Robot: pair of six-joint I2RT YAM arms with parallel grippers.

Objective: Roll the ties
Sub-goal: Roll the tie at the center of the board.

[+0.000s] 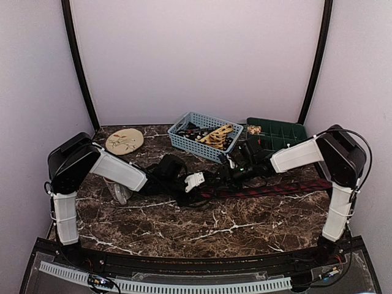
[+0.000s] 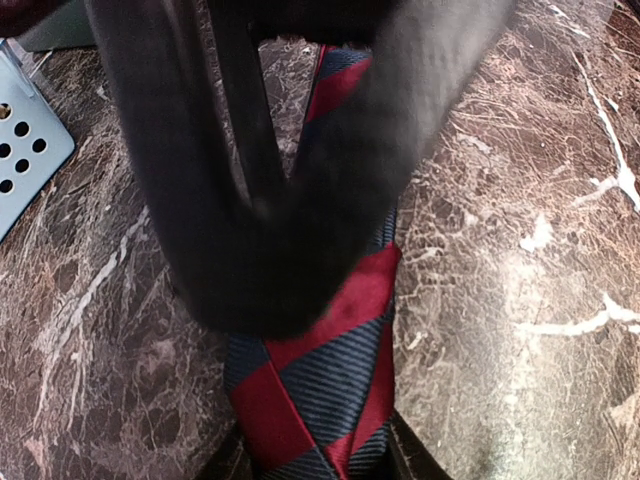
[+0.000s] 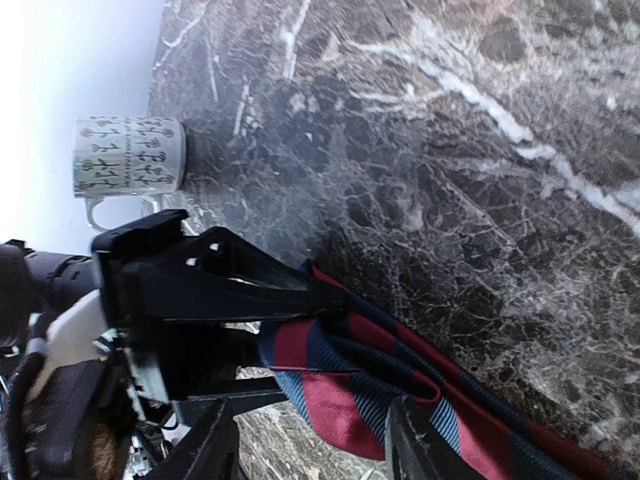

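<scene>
A dark brown marble-patterned counter (image 1: 245, 226) with white veins is sitting inside a pale enclosure. A plain back wall (image 1: 196, 55) is rising behind it, two black curved poles (image 1: 78, 67) are framing its corners, and soft, even light is falling throughout.

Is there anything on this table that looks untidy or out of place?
The striped tie lies stretched out to the right; its end by the left hand is bunched in loose folds. The things in the blue basket are a jumble.
</scene>
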